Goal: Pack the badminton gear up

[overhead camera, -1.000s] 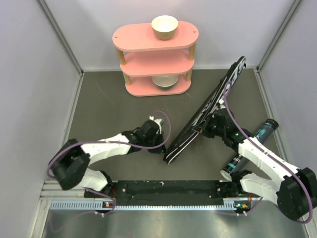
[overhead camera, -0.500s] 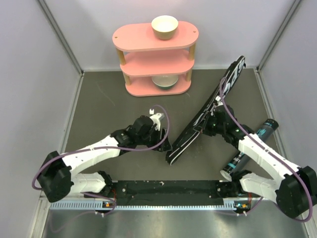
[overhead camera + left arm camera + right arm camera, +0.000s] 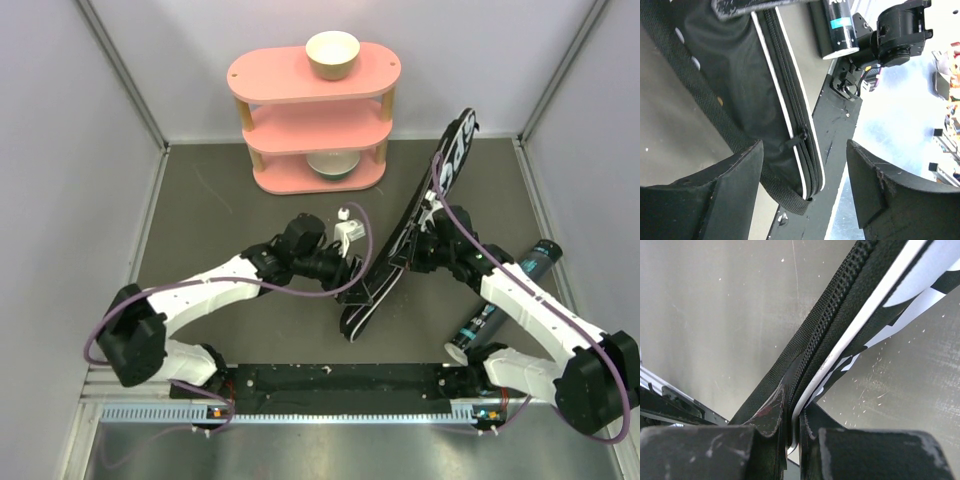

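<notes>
The long black bag (image 3: 452,155) with white lettering stands on its edge, running diagonally from the back right toward the table's middle. My right gripper (image 3: 418,250) is shut on its zipper edge about halfway along; the right wrist view shows the jaws of the gripper (image 3: 794,425) pinching the bag's white piping and zipper (image 3: 840,320). My left gripper (image 3: 350,268) is open beside the bag's near end. In the left wrist view the bag's corner and zipper pull (image 3: 802,139) lie ahead between the spread fingers (image 3: 735,190). The black tube (image 3: 535,262) lies at the right, partly under my right arm.
A pink three-tier shelf (image 3: 312,76) stands at the back, with a cream bowl (image 3: 332,52) on top and another (image 3: 332,165) on its lowest tier. A black rail (image 3: 340,380) runs along the near edge. Grey walls close in left and right.
My left gripper opened and swung right to the bag's near end. The bag turned steeper, its far end shifting left, with the right gripper still shut on it.
</notes>
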`<state>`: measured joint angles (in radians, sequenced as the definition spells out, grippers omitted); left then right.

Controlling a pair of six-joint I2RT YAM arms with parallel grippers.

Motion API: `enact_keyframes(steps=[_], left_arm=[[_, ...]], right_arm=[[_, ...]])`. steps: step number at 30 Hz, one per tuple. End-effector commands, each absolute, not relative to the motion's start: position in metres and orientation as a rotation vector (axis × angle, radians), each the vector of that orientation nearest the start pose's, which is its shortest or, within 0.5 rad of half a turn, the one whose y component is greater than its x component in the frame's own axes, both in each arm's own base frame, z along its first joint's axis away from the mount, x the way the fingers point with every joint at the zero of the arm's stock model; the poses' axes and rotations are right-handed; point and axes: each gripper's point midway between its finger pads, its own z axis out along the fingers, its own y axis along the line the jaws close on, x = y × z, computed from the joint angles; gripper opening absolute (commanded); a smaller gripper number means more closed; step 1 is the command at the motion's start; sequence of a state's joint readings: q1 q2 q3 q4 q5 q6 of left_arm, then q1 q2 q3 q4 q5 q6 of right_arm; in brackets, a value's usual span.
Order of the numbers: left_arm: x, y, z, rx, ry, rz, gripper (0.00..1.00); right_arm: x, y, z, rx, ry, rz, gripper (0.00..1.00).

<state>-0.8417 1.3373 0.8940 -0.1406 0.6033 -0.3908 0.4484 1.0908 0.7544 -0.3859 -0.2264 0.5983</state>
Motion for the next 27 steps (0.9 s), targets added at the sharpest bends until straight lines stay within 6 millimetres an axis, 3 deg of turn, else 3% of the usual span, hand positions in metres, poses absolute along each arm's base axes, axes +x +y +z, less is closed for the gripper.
enact_keyframes(steps=[1,4,7,13,16,21,27], left_arm=[[0.159,-0.365,0.198,1.05,2.016,-1.47,0.7],[0.157,-0.374,0.194,1.099,2.012,-1.537,0.65],[0.152,-0.376,0.188,1.129,2.009,-1.578,0.52],[0.149,-0.372,0.176,1.144,2.039,-1.565,0.52],[0.146,-0.372,0.173,1.156,2.051,-1.552,0.47],[0.145,-0.37,0.159,1.168,2.1,-1.464,0.47],[0.139,-0.368,0.155,1.188,2.099,-1.397,0.43]], right_arm=[[0.269,0.203,0.192,-0.082,2.208,0.849,0.0],[0.268,0.204,0.191,-0.087,2.212,0.857,0.0],[0.267,0.204,0.192,-0.085,2.209,0.86,0.0],[0.268,0.206,0.192,-0.092,2.212,0.87,0.0],[0.268,0.207,0.193,-0.09,2.209,0.877,0.0],[0.268,0.207,0.192,-0.087,2.212,0.877,0.0],[0.268,0.208,0.19,-0.081,2.217,0.891,0.0]])
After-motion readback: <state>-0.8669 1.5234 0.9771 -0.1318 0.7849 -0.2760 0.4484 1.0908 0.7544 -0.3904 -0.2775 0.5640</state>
